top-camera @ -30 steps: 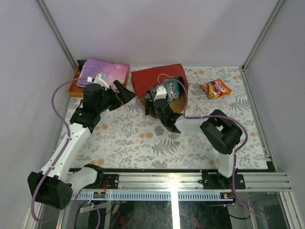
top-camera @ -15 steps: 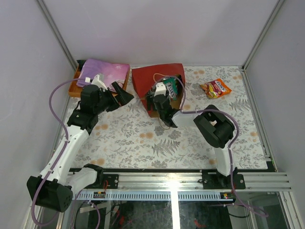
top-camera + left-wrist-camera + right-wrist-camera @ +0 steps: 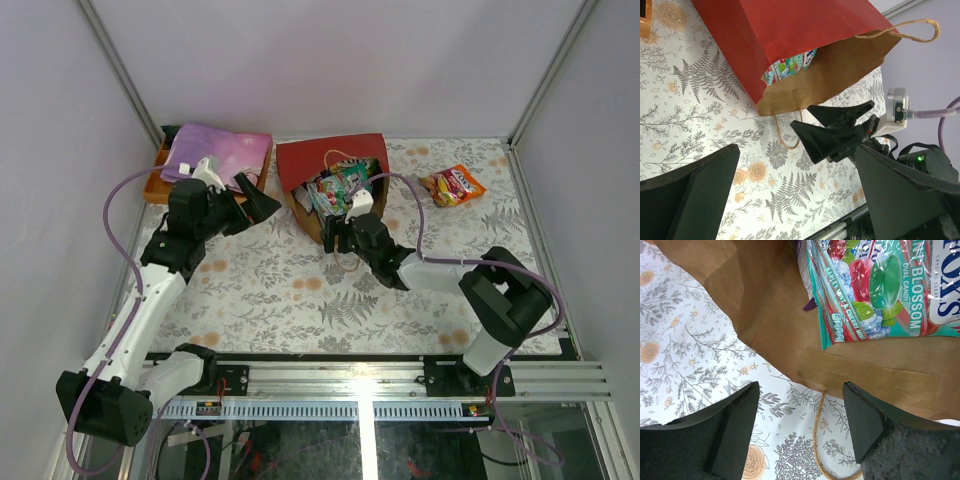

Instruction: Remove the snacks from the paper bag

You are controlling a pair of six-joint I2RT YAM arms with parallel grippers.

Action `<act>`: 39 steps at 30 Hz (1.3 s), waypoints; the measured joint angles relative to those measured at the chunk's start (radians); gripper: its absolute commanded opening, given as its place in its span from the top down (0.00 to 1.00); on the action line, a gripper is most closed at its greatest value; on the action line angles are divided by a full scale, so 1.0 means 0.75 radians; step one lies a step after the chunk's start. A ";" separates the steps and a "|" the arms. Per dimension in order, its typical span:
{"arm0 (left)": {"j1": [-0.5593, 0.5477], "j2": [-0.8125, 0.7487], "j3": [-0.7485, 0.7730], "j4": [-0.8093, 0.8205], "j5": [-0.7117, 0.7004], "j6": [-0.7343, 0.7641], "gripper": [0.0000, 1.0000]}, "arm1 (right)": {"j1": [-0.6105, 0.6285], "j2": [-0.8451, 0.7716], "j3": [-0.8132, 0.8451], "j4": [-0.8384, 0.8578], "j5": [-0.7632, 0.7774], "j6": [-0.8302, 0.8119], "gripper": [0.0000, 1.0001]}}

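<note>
Top external view: two open grippers near a red paper bag [image 3: 330, 160] lying on its side at the far middle of the table [image 3: 300, 290].
The right gripper [image 3: 347, 228] stands just before the bag's mouth, fingers apart with nothing between them, over the beige handle [image 3: 816, 440]. The left gripper [image 3: 258, 200] hovers wide open just beside the bag's left edge. Inside the mouth lie the snacks [image 3: 338, 186], a green candy pack [image 3: 880, 290] nearest the opening. One orange packet [image 3: 452, 185] lies on the table right of the bag. At the far left, a pink cloth [image 3: 215, 150] covers an orange tray [image 3: 153, 187].
</note>
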 measured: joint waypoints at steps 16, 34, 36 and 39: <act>0.000 -0.028 -0.007 -0.014 -0.012 0.025 0.00 | -0.002 0.511 0.582 -0.258 0.185 -0.144 0.27; 0.000 -0.028 -0.007 -0.023 -0.024 0.049 0.00 | -0.003 0.717 0.852 -0.437 0.405 -0.303 1.00; 0.000 -0.030 -0.007 -0.035 -0.028 0.052 0.00 | -0.003 0.696 0.816 -0.423 0.402 -0.304 1.00; 0.001 -0.039 -0.007 -0.052 -0.038 0.053 0.00 | -0.003 0.604 0.706 -0.416 0.376 -0.299 1.00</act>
